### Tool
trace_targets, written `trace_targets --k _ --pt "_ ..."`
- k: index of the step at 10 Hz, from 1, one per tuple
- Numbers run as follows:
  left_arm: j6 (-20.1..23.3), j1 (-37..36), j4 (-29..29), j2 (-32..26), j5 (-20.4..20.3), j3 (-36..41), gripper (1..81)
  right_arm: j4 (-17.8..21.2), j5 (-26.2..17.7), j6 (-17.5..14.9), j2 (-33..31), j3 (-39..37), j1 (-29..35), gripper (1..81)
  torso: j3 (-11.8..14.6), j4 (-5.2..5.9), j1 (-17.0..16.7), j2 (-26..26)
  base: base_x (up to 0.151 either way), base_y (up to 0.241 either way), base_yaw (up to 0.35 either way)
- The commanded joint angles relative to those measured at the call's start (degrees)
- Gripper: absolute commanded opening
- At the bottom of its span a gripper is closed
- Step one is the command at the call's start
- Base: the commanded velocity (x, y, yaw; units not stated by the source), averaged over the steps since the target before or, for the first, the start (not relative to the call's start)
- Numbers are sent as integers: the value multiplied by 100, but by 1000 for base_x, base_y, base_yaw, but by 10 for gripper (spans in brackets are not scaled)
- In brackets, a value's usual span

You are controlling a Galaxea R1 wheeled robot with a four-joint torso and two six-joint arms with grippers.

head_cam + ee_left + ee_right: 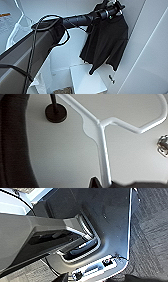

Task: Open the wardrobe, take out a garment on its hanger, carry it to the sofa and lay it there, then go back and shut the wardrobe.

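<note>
One arm, the left, reaches up into the wardrobe (62, 56), its claw (115, 7) at the hanger (100, 136), the jaws closed on it. From the hanger the garment (106, 42) hangs free of the white walls. To my eye the hook must lift clear before the arm draws back, slowly, so the cloth doesn't snag.

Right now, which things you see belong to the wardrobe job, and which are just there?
Job:
black T-shirt
white hanger
left arm reaching to it
wardrobe

Just there:
white T-shirt
white box
black hook base
</note>
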Motion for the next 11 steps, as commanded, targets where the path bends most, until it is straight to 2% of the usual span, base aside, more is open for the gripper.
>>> trace_targets --k 1,3,4,6,7,10,11 --pt "91 -1057 244 -121 221 158 10 14 -203 -7 -19 -1 68 811 0 552 0 0 0 0 0" --pt "100 -978 429 45 452 132 10 14 -194 -7 -37 -1 112 811 -2 616 0 0 0 0 0" --pt "100 -978 482 142 584 62 10 14 -194 -7 -37 -1 112 811 -2 164 0 0 0 0 0" --pt "100 -978 552 231 628 -61 10 14 -194 -7 -55 -1 120 811 -2 523 0 0 0 0 0" --pt "100 -952 552 187 681 -44 10 14 -168 -7 -55 -1 120 811 -2 603 0 0 0 0 0" --pt "108 -882 578 -112 760 114 10 14 -106 -7 -55 -1 129 811 -2 619 0 0 0 0 0" --pt "108 -855 640 -208 804 167 10 5 -71 -7 -55 -1 129 811 -2 1133 0 0 0 0 0"
